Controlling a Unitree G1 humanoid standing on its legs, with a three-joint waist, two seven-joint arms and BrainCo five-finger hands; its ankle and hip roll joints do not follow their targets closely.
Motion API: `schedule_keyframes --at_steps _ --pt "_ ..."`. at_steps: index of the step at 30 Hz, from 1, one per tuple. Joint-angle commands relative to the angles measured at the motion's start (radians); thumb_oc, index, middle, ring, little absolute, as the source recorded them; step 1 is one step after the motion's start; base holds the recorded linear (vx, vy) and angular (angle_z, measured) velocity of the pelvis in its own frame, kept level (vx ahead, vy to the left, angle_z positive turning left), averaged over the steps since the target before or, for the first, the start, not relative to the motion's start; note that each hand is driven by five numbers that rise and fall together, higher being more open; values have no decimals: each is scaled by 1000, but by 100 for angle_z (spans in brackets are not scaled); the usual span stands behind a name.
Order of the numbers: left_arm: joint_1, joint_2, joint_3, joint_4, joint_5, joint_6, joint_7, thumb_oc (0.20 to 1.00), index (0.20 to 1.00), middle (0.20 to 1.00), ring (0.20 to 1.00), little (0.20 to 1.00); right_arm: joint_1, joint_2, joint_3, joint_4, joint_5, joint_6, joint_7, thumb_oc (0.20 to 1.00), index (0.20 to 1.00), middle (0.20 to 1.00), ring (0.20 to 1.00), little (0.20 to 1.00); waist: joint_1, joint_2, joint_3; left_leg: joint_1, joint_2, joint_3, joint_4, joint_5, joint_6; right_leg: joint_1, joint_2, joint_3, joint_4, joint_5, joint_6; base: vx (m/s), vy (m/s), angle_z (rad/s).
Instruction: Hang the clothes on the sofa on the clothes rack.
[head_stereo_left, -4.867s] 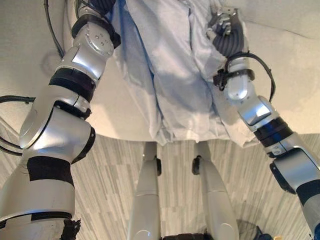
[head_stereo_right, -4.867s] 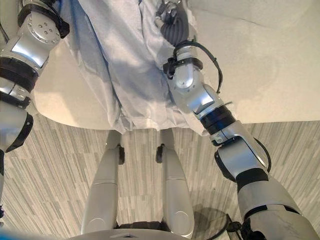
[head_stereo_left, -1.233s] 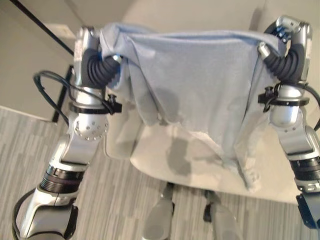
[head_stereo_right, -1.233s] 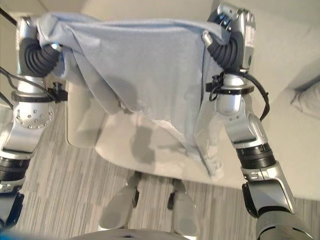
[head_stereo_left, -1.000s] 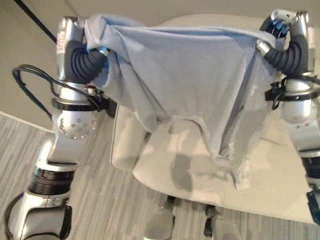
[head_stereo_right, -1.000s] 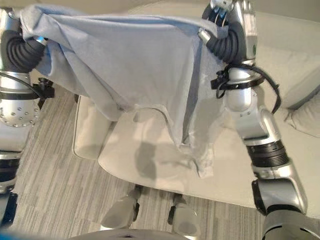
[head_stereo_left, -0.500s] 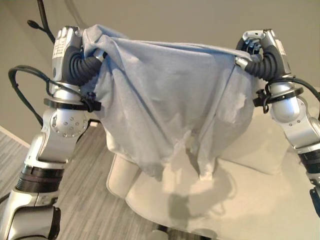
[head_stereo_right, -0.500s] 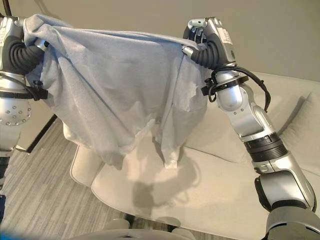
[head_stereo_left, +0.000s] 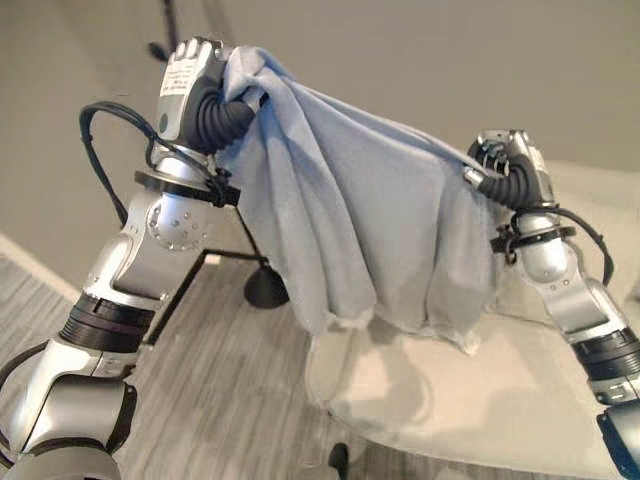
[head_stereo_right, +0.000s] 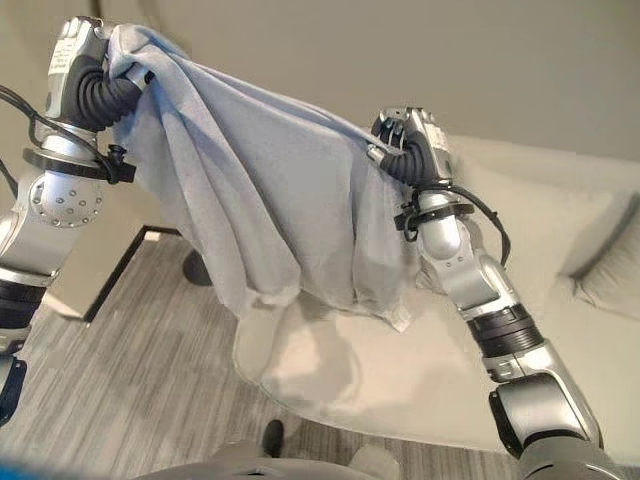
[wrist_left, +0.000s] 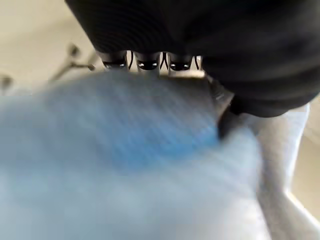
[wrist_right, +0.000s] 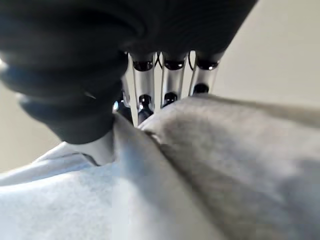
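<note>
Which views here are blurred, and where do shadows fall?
Left wrist view: the light blue garment is smeared with blur past the left hand. Right wrist view: the cloth close to the right hand is soft, out of focus. Right eye view: sharp, and the hanging garment casts a soft shadow on the cream sofa seat.

Left hand (head_stereo_left: 196, 75) raised – right hand (head_stereo_left: 507, 160) lower, both clenched.

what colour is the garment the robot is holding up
The garment is plain pale blue, no pattern; clearest in the left eye view.
</note>
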Motion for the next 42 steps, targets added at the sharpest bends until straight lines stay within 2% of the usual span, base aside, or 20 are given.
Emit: schedule_keyframes --at_steps 1,3,8,11,12,13,14,15,17,21,23,24,25,27,28,30,33,37,38,42 --pt "-14 -15 126 -6 16 8 6 200 200 200 200 200 -28 -43 -60 49 -15 0 -29 200 200 200 200 200 34 -27 -72 72 7 6 -80 -9 -70 94 42 -48 -231 118 -34 19 -4 -28" --pt "57 -24 171 -48 7 -1 -14 200 200 200 200 200 -18 -34 -55 40 -8 3 -13 200 200 200 200 200 38 -18 -76 79 6 18 -67 -10 -67 115 41 -21 -330 177 -22 8 16 -26" --pt "77 -69 166 -62 -8 -14 -28 200 200 200 200 200 6 -59 -63 28 3 6 -9 200 200 200 200 200 17 -17 -39 17 32 35 21 -35 -86 125 3 -12 -362 199 -11 -91 135 -8" --pt "44 -61 138 -53 -39 -27 -28 200 200 200 200 200 4 -87 -67 23 14 0 -21 200 200 200 200 200 0 -30 -35 -13 166 -11 17 5 -113 95 -50 8 -355 197 10 -39 240 21" --pt "40 -60 135 -51 -40 -28 -27 200 200 200 200 200 5 -88 -69 24 15 0 -22 200 200 200 200 200 -1 -28 -37 -11 170 -13 9 9 -117 92 -46 7 -352 195 8 7 320 19" --pt "35 -55 130 -48 -58 -29 -25 200 200 200 200 200 14 -102 -76 20 20 1 -29 200 200 200 200 200 -15 -32 -37 -8 245 -18 2 44 -125 85 -73 13 -351 194 23 15 197 18" --pt "31 -53 126 -45 -61 -30 -24 200 200 200 200 200 19 -102 -80 17 21 1 -29 200 200 200 200 200 -12 -28 -39 2 255 -18 -18 52 -131 83 -64 12 -346 189 21 48 622 6" --pt "19 -48 110 -35 -79 -32 -8 200 200 200 200 200 45 -117 -100 18 23 5 -46 200 200 200 200 200 -23 -10 -45 9 349 -40 -43 119 -168 95 -98 25 -343 191 49 81 390 -4" --pt "14 -45 105 -30 -85 -33 0 200 200 200 200 200 52 -116 -102 16 21 7 -47 200 200 200 200 200 -22 3 -49 23 361 -64 -50 121 -190 105 -104 30 -346 193 58 79 420 -4" --pt "26 -47 103 -29 -88 -33 -13 200 200 200 200 200 83 -125 -115 17 7 7 -34 200 200 200 200 200 -27 28 -73 60 348 -107 -46 39 -228 131 -157 32 -354 215 90 91 452 -29" --pt "31 -57 94 -29 -87 -34 -27 200 200 200 200 200 110 -92 -130 20 -16 18 -29 200 200 200 200 200 -32 18 -77 85 284 -81 -33 -55 -200 101 -252 37 -341 302 126 0 561 4" --pt "31 -56 93 -28 -87 -34 -27 200 200 200 200 200 111 -90 -131 19 -16 18 -29 200 200 200 200 200 -29 13 -77 84 279 -77 -30 -56 -197 100 -257 41 -343 304 129 -55 478 16" --pt "27 -36 86 -37 -81 -32 -36 200 200 200 200 200 109 -65 -132 16 -26 29 -29 200 200 200 200 200 -34 5 -65 97 238 -49 -34 -75 -173 62 -304 51 -321 413 131 -86 428 -2" --pt "13 -21 77 -42 -62 -28 -40 200 200 200 200 200 103 -41 -133 13 -45 40 -36 200 200 200 200 200 -26 1 -55 99 198 -21 -41 -78 -150 28 -343 46 -312 498 133 -111 549 -17" --pt "-4 -17 75 -54 -45 -26 -46 200 200 200 200 200 97 -22 -135 11 -58 45 -38 200 200 200 200 200 -27 6 -49 104 174 -7 -48 -86 -126 28 -343 34 -297 466 123 -116 542 -9" --pt "-2 -30 69 -66 -36 -27 -63 200 200 200 200 200 119 -18 -152 -1 -56 44 -31 200 200 200 200 200 -40 8 -42 100 136 -13 -59 -77 -103 21 -272 83 -252 382 86 -54 432 18" --pt "12 -49 76 -72 -25 -18 -80 200 200 200 200 200 120 -21 -147 -7 -53 31 -23 200 200 200 200 200 -31 8 -48 103 103 2 -67 -66 -80 33 -162 53 -236 252 54 20 218 33" --pt "14 -49 78 -73 -25 -17 -80 200 200 200 200 200 120 -21 -146 -8 -53 31 -23 200 200 200 200 200 -32 9 -47 105 104 1 -69 -65 -81 34 -161 52 -233 250 53 26 46 -10" --pt "74 -88 124 -91 -13 -12 -82 200 200 200 200 200 129 -26 -137 -20 -55 14 -7 200 200 200 200 200 -22 -17 -46 130 56 20 -71 -63 -63 37 -7 42 -253 207 7 90 130 -15" --pt "94 -110 141 -103 -4 -15 -92 200 200 200 200 200 133 -26 -142 -24 -58 10 -11 200 200 200 200 200 -18 -23 -35 134 43 6 -51 -60 -68 71 18 74 -313 233 -5 50 12 9"
